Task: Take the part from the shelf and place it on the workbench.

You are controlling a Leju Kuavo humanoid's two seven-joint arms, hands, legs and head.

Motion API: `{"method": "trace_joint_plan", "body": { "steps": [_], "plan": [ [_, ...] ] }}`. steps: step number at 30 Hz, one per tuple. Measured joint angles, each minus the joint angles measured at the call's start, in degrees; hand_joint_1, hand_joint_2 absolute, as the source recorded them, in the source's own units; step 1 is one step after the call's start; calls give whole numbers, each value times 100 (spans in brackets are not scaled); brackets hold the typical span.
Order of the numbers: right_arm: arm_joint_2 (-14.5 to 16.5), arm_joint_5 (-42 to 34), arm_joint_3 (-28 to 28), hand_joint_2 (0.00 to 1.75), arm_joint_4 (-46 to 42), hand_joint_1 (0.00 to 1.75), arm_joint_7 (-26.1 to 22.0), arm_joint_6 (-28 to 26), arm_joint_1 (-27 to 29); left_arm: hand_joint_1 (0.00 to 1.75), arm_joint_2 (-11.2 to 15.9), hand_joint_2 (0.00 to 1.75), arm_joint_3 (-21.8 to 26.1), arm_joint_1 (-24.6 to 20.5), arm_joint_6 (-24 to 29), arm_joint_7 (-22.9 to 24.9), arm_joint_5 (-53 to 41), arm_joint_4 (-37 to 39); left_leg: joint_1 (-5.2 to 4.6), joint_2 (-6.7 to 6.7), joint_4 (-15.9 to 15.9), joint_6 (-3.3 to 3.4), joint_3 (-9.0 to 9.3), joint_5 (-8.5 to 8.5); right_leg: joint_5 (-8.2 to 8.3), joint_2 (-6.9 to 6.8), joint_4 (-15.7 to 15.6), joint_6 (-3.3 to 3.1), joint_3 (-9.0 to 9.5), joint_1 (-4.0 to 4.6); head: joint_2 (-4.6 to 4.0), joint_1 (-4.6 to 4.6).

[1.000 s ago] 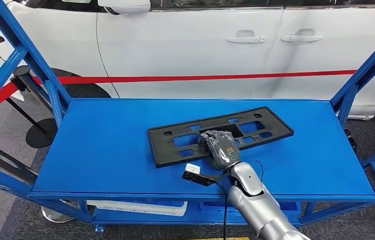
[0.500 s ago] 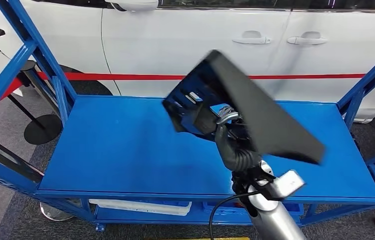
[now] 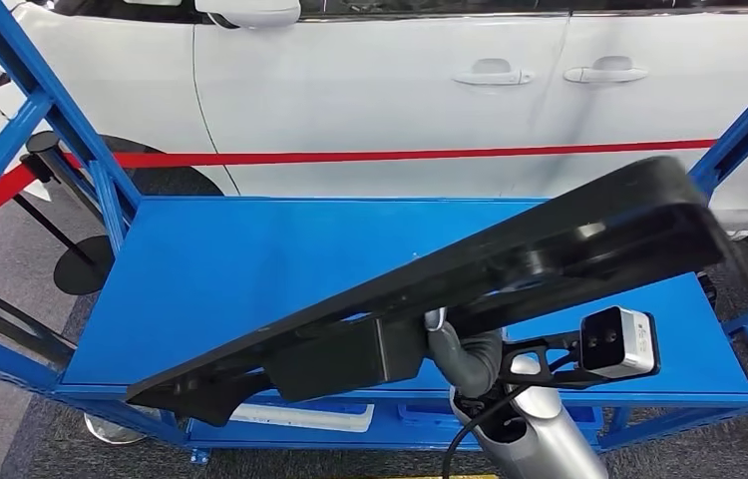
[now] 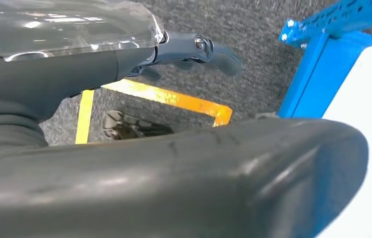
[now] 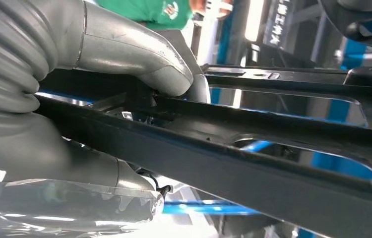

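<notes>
Black part [image 3: 510, 261] lifted above the blue shelf [image 3: 220, 279] – tilted, touching no surface, right hand [image 3: 462, 351] gripping its lower edge, thumb [image 5: 144, 59] pressed on its rim, left hand [image 4: 194, 49] fingers loosely apart above grey floor [image 4: 253, 54] – holding nothing, white car [image 3: 400, 90] behind.

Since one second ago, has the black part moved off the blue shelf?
Yes. The black part has been lifted off the blue shelf toward the camera, held by the right robot hand.

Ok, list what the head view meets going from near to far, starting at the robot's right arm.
Right arm → right hand gripping the black part → blue shelf → red barrier tape → white car.
</notes>
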Motion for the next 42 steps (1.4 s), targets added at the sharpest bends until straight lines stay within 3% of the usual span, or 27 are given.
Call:
{"method": "trace_joint_plan", "body": {
  "steps": [2, 6, 8, 11, 13, 15, 17, 19, 22, 24, 26, 27, 28, 29, 31, 33, 34, 35, 37, 39, 42],
  "plan": [
    [0, 140, 79, 175, 37, 175, 91, 60, -6, 0, 0, 0, 2, -13, 42, 52, -51, 0, -14, -9, -551, 39, 249, 197, -23, 13, 72, 43, -40, 16, -1, 2],
    [-3, 559, 196, 175, 97, 175, -11, -166, 1, 0, -14, 0, 1, -27, 59, 132, -172, 0, -23, -15, -663, 167, 236, 282, -39, 19, 111, 161, -94, 18, -1, 4],
    [-21, 787, 204, 175, 68, 175, -161, -349, 26, 0, -26, 0, 1, -35, 61, 159, -220, 0, 0, 3, -706, 250, 196, 351, -345, 18, 428, 229, -207, -3, -1, 18],
    [-70, 999, 204, 175, 13, 175, -321, -485, 91, 0, -26, 0, 1, -37, 67, 175, -257, 0, -3, 17, -708, 283, 99, 421, -936, 14, 1316, 303, -516, -37, 0, 30],
    [-98, 1042, 204, 175, 5, 175, -354, -512, 138, 0, -26, 0, 1, -35, 67, 179, -273, 0, -5, 24, -703, 276, 29, 469, -1020, 14, 1596, 320, -559, -47, 0, 30],
    [-120, 1079, 204, 175, -12, 175, -394, -542, 169, 0, -26, 0, 1, -36, 69, 193, -293, 0, -6, 24, -698, 260, -46, 529, -787, 13, 1203, 303, -236, -53, -1, 30],
    [-127, 1133, 204, 175, -65, 175, -446, -580, 172, 0, -29, 0, 1, -37, 72, 217, -331, 0, -11, 18, -697, 226, -89, 587, -513, 13, 352, 244, 312, -33, -1, 28],
    [-125, 1172, 204, 175, -130, 175, -455, -610, 168, 0, -33, 0, -1, -36, 72, 248, -375, 0, -7, 14, -721, 163, -92, 655, -411, 12, -107, 197, 576, 11, 0, 31],
    [-124, 1214, 204, 175, -167, 175, -390, -551, 177, 0, -31, 0, -1, -33, 69, 294, -422, 0, 2, 12, -766, 48, -104, 731, -291, -7, -204, 114, 531, 19, 0, 38],
    [-125, 1243, 204, 175, -163, 175, -401, -439, 188, 0, -21, 0, -1, -27, 69, 308, -436, 0, 1, 10, -552, 6, -197, 440, -160, -33, -263, 17, 449, -11, -1, 25],
    [-128, 1251, 205, 175, -137, 175, -450, -328, 207, 0, -14, 0, -2, -28, 68, 313, -448, 0, 9, 12, 89, -20, -377, -120, -50, -45, -261, -36, 311, -7, -1, 12],
    [-130, 1251, 206, 175, -114, 175, -473, -280, 220, 0, -14, 0, -3, -27, 69, 322, -452, 0, 11, 12, 451, -35, -453, -311, -4, -48, -241, -38, 231, 0, -1, 9],
    [-133, 1252, 206, 175, -85, 175, -494, -239, 233, 0, -11, 0, -3, -26, 73, 336, -457, 0, 12, 13, 732, -48, -486, -395, 40, -51, -212, -36, 144, 4, 0, 10],
    [-136, 1252, 206, 175, -56, 175, -508, -202, 241, 0, -6, 0, -3, -25, 84, 362, -460, 0, 12, 13, 817, -57, -426, -336, 76, -52, -170, -27, 52, 4, 0, 10],
    [-138, 1252, 206, 175, -10, 175, -521, -143, 249, 0, 5, 0, -3, -27, 126, 458, -472, 0, 14, 14, 389, -57, -19, -56, 127, -52, -60, 2, -123, -5, 0, 10],
    [-138, 1255, 206, 175, 12, 175, -517, -111, 253, 0, 13, 0, -3, -33, 200, 622, -514, 0, -1, 7, -335, -24, 487, -12, 163, -51, 57, 47, -260, 3, 0, 10],
    [-138, 1258, 206, 175, 18, 175, -513, -106, 256, 0, 14, 0, -3, -31, 246, 719, -544, 0, -12, 2, -569, 3, 617, -58, 183, -52, 98, 75, -297, 10, 0, 13],
    [-140, 1262, 206, 175, 22, 175, -510, -106, 259, 0, 15, 0, -3, -28, 294, 819, -574, 0, -27, -4, -668, 34, 655, -105, 211, -52, 115, 107, -318, 17, 0, 11],
    [-161, 1280, 206, 175, 38, 175, -536, -108, 277, 0, 9, 0, -2, -12, 405, 1025, -620, 0, -20, 6, -703, 117, 587, -40, 259, -42, 123, 181, -345, 14, -1, 6],
    [-212, 1309, 204, 175, 61, 175, -604, -106, 311, 0, -2, 0, 1, -4, 511, 1204, -641, 0, 4, 27, -727, 218, 491, 78, 19, -19, 295, 254, -440, -3, -1, 16],
    [-278, 1358, 192, 175, 98, 175, -687, -101, 366, 0, -7, 0, 21, 12, 627, 1355, -656, 0, 4, 47, -729, 274, 270, 266, -750, -7, 1228, 342, -696, -36, -1, 38]
  ]
}}
